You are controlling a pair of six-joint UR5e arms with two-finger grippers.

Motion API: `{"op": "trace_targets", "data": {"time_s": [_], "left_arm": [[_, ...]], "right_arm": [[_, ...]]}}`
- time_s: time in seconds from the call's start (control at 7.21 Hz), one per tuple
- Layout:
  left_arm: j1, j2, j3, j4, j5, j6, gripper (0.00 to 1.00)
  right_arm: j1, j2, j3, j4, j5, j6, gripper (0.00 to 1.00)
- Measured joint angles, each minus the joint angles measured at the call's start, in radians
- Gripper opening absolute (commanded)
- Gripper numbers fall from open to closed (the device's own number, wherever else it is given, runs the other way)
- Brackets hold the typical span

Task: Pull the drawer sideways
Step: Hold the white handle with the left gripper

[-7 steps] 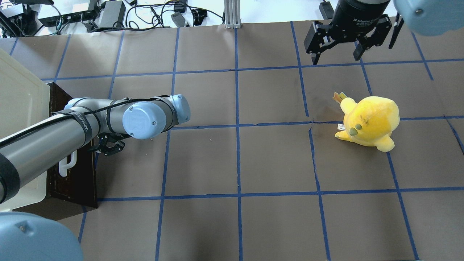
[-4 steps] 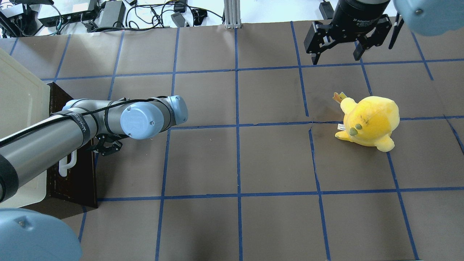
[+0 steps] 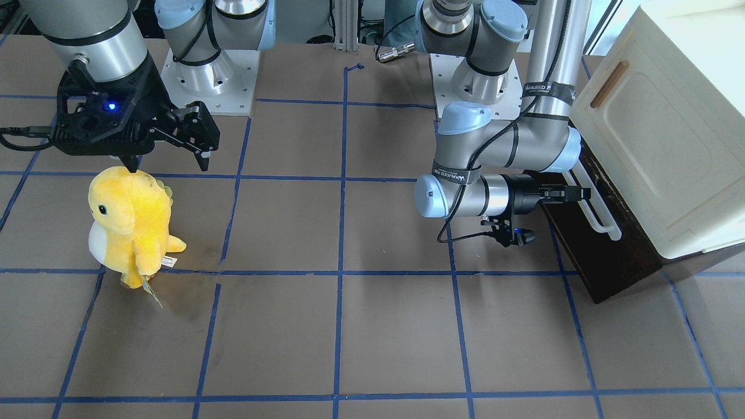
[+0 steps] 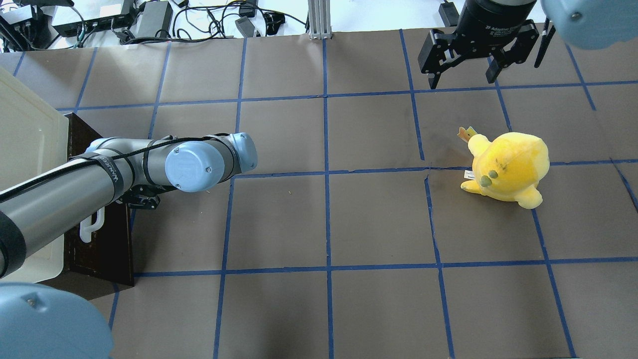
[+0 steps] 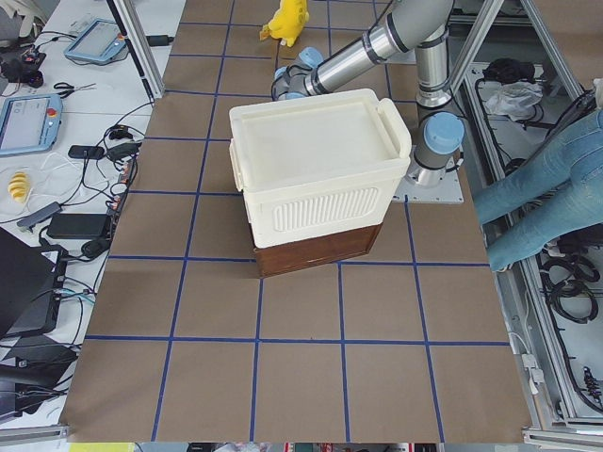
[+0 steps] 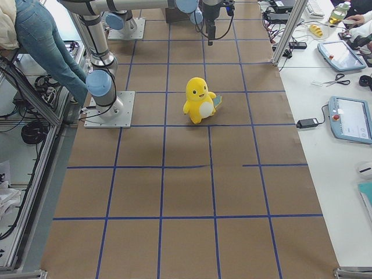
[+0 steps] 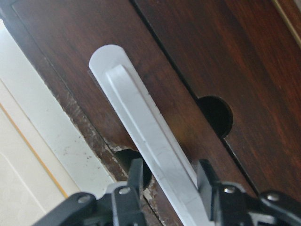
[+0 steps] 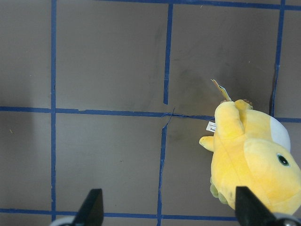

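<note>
Drawer (image 3: 588,256) is seen shut beneath cream cabinet (image 3: 669,145), at robot's left end of surface (image 3: 349,326). Left end effector (image 7: 169,172) is set narrow astride white bar handle (image 7: 150,132); firm clamping cannot be told. Right end effector (image 4: 462,80) is held wide open, empty. Approach is judged done; the whole pull is left.

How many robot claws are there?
2. The left gripper straddles the white handle on the drawer; the right gripper hangs open over the table near the yellow plush toy. No others show.
</note>
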Motion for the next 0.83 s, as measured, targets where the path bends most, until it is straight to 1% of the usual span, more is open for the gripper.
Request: {"op": "trace_targets", "data": {"time_s": [0.42, 0.55, 0.83], "left_arm": [[0.000, -0.003, 0.002, 0.001, -0.001, -0.019, 0.49], [0.000, -0.005, 0.006, 0.002, -0.001, -0.049, 0.58], [0.000, -0.009, 0.011, 0.007, -0.003, -0.104, 0.55]], "right_arm": [[0.000, 0.000, 0.000, 0.000, 0.000, 0.000, 1.00], [0.000, 0.000, 0.000, 0.000, 0.000, 0.000, 1.00], [0.000, 0.000, 0.000, 0.000, 0.000, 0.000, 1.00]]}}
